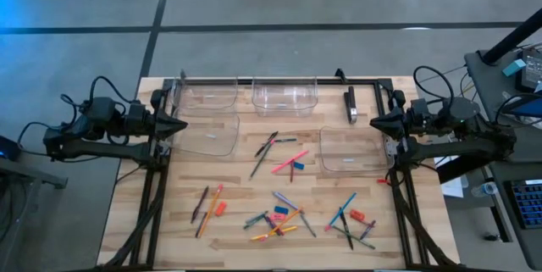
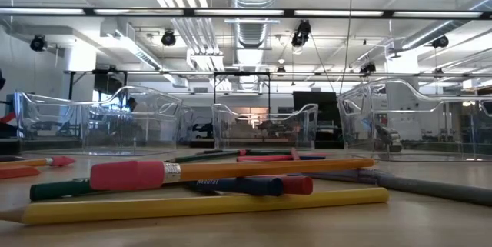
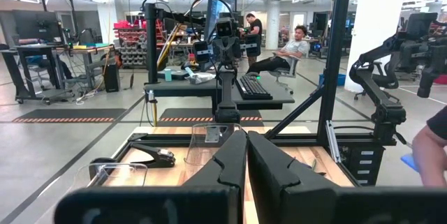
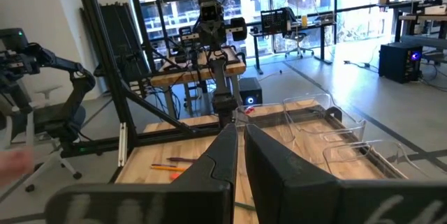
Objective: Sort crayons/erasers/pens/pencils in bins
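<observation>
Left gripper and right gripper at table edges, fingers seemingly pressed together, pencils scattered

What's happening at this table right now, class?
Nothing is being handled yet. The left gripper and right gripper wait shut at opposite edges of the table, holding nothing. Four clear bins look empty. Pencils, pens, crayons and erasers lie scattered loose on the wood, so sorting has not begun.
</observation>
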`<action>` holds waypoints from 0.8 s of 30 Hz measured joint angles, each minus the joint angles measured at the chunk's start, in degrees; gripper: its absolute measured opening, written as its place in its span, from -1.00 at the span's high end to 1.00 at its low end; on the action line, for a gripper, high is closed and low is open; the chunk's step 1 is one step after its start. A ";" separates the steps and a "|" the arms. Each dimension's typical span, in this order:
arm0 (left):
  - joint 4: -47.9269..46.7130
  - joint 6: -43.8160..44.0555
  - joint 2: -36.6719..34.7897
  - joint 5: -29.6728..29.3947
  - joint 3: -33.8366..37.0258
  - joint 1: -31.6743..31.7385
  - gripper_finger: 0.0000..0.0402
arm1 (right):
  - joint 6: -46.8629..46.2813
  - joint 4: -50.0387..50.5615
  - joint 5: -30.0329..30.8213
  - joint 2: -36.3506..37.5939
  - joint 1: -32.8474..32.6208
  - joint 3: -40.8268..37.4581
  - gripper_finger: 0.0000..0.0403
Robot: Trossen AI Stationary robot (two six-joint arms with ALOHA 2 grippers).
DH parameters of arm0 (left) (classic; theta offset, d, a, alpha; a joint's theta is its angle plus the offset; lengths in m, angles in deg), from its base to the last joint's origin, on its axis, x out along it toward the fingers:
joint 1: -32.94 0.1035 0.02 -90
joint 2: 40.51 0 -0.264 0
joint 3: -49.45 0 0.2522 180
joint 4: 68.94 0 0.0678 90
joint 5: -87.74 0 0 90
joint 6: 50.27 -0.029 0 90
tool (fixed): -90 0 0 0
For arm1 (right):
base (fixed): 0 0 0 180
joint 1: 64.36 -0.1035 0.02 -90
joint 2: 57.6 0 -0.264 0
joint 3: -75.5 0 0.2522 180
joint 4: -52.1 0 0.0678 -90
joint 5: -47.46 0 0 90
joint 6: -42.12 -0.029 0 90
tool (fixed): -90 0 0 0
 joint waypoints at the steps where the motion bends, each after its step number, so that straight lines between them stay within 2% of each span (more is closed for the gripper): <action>1: -0.01 0.00 0.00 0.01 0.00 0.00 1.00 | 0.00 0.00 0.00 0.00 0.01 0.00 0.89; 20: 0.03 -0.01 -0.34 0.00 0.00 0.00 1.00 | 0.00 0.00 -0.02 0.00 0.02 0.00 0.89; 24: 3.06 -0.95 0.03 -0.02 0.00 0.00 1.00 | 0.00 0.00 -0.02 0.00 0.01 0.00 0.89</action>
